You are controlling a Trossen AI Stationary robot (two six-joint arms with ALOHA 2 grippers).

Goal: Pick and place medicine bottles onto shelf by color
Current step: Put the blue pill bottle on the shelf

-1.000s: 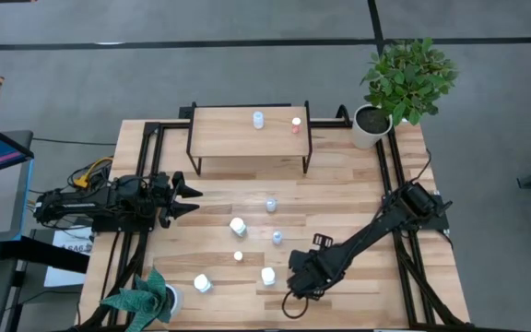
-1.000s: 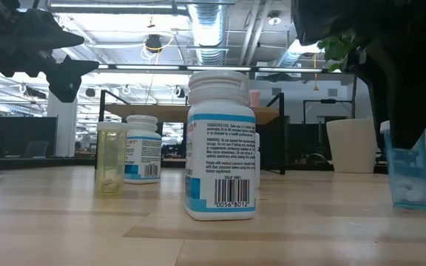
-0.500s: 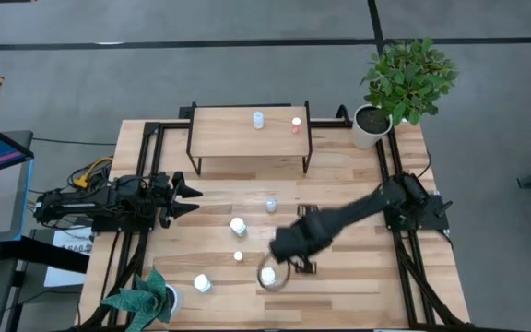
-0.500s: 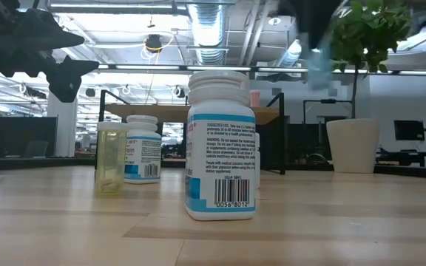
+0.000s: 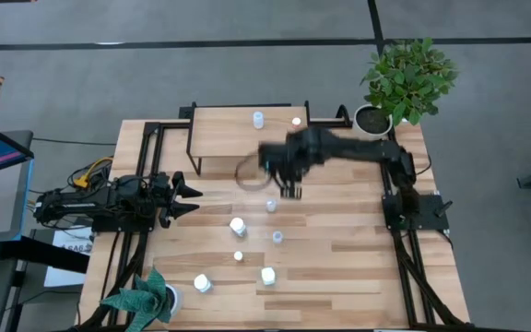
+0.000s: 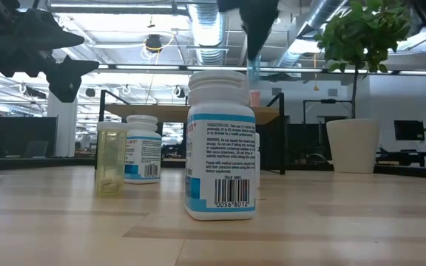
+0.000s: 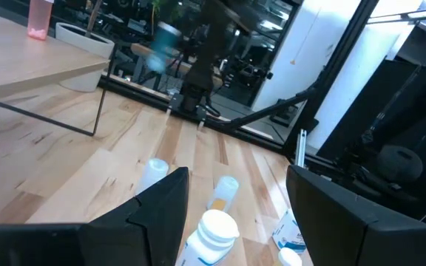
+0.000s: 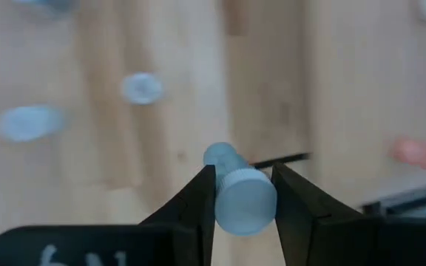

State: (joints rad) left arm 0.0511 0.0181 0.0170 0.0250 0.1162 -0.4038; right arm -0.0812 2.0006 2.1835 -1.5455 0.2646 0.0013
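Right gripper point(image 8: 244, 193) clenched on a pale-blue bottle point(image 8: 239, 193) near the shelf point(image 5: 219, 129) — I risk clipping its edge; left fingers point(image 7: 157, 210) spread, idle.

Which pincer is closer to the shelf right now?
The right. The right pincer hangs above the front edge of the shelf, shut on a pale-blue bottle. The left pincer waits off the shelf's front-left corner, open.

A large white medicine bottle point(image 6: 221, 144) is standing nearest the low camera, showing a barcode with the digits "0056 8012" beneath it. Its smaller label print is showing too fine to read. No other text is readable.
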